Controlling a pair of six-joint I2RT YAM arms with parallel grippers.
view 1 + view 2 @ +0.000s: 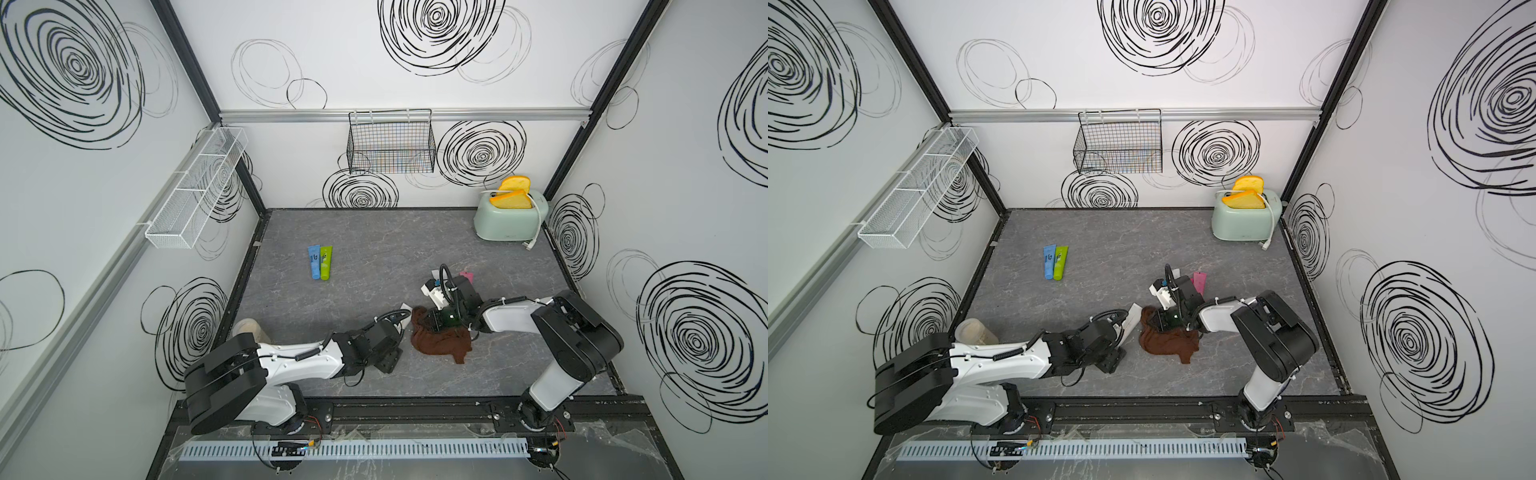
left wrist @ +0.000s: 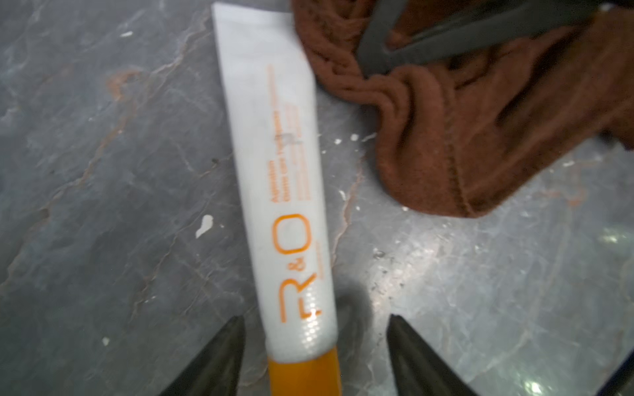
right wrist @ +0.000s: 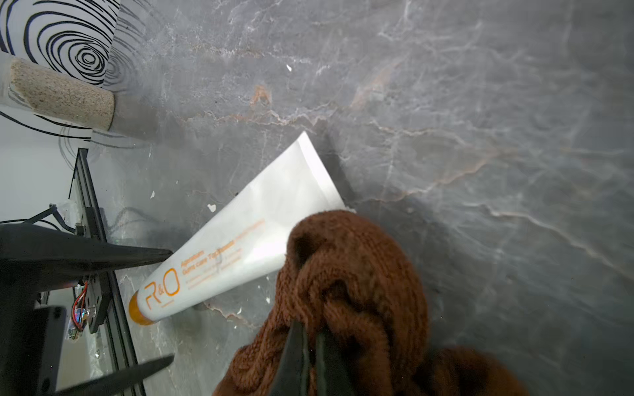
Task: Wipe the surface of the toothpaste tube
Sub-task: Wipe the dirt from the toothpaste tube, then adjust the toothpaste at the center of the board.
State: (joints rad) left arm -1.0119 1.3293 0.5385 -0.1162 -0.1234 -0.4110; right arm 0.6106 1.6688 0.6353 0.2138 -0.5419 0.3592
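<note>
Cloth [image 3: 346,274] in right jaws; left jaws straddle tube [image 2: 281,171].

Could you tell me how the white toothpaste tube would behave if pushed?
The toothpaste tube tapers to a wide flat crimp, so it probably slides rather than rolls. Its glossy skin looks slippery, and the flattened body seems squashy.

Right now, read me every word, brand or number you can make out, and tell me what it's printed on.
"R&O": large orange letters on the white toothpaste tube.
Smaller orange lines beside it: too blurred to read.
Dark marks on the blue tube and green tube: too small to read.
</note>
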